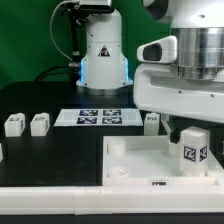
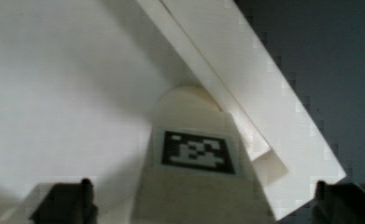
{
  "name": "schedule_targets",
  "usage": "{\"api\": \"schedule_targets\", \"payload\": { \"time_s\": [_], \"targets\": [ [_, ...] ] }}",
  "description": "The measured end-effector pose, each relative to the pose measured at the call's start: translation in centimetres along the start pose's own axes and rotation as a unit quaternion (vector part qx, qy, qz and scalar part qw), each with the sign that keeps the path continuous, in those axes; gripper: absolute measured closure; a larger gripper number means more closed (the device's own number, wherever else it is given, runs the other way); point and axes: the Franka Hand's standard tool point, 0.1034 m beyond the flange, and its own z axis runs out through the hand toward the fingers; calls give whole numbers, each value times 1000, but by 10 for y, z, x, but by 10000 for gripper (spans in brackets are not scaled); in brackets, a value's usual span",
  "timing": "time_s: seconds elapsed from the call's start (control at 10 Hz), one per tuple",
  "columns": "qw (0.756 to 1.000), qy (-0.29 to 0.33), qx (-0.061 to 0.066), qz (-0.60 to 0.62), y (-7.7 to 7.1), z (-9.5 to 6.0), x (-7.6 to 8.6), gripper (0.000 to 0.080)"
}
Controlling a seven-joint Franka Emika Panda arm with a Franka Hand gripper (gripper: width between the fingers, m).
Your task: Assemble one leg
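I see the arm reaching straight down over the tray-like piece point(image 1: 135, 160) on the table point(image 1: 40, 150); fingers point(image 2: 65, 200) open around the leg point(image 1: 193, 146), tag at 6 o'clock.

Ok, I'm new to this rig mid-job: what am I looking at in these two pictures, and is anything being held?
The exterior view shows two robot arms at a black table. The nearer arm's gripper is open and holds nothing; between its fingers is one leg, a small white block with a square tag, in the large white tray-like piece. Three more legs stand on the table beside the marker board. The other picture comes from the camera on the wrist, looking down between the dark fingertips at the same leg.
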Motion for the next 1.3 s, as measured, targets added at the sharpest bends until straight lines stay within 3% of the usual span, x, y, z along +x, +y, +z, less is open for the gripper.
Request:
{"api": "schedule_targets", "payload": {
  "time_s": [0.2, 0.5, 0.7, 0.8, 1.1, 1.2, 1.3],
  "targets": [
    [982, 2, -3, -187, -1, 0, -1, 161],
    [902, -5, -14, -431, -1, 0, 0, 150],
    [851, -12, -25, -525, -1, 0, -1, 150],
    [833, -13, -24, -553, 0, 0, 0, 150],
    [835, -13, -24, -550, 0, 0, 0, 162],
    [838, -13, -24, -545, 0, 0, 0, 355],
    [844, -13, -24, -535, 0, 0, 0, 355]
  ]
}}
